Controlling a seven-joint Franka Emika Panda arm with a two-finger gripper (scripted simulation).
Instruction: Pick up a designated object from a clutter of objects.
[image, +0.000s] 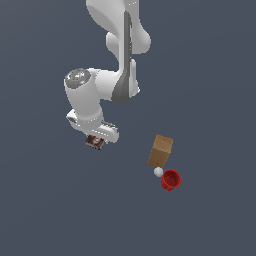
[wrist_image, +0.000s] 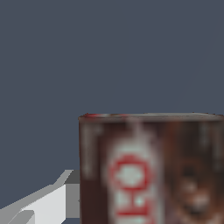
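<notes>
The designated object, a small dark brown packet (image: 94, 142) with red and white label markings, sits directly under the arm's hand, between the fingers of the gripper (image: 95, 142), so there is no sideways offset between the two. In the exterior view the packet shows only as a small dark patch below the white hand, well apart from the rest of the clutter, which lies toward the exterior view's right: the tan box (image: 161, 151), the tiny white ball (image: 158, 171) just beside the box's lower end, and the red cup (image: 171, 179) close to the ball. In the wrist view the packet (wrist_image: 151, 170) fills the near field, label face toward the camera, with one pale finger (wrist_image: 41, 201) visible at its side and apparently against it; the opposite finger is outside the picture. On that evidence the gripper is judged to be clamped on the packet, though contact on the far side cannot be confirmed. The packet's upper edge runs level across the wrist view, so it appears to sit square in the grasp and not tilted. Whether it is clear of the surface cannot be determined; no shadow or contact line is rendered. The governing relation is therefore vertical: the packet hangs straight below the wrist, and any coming move would be a lift along that axis, away from the clutter.
</notes>
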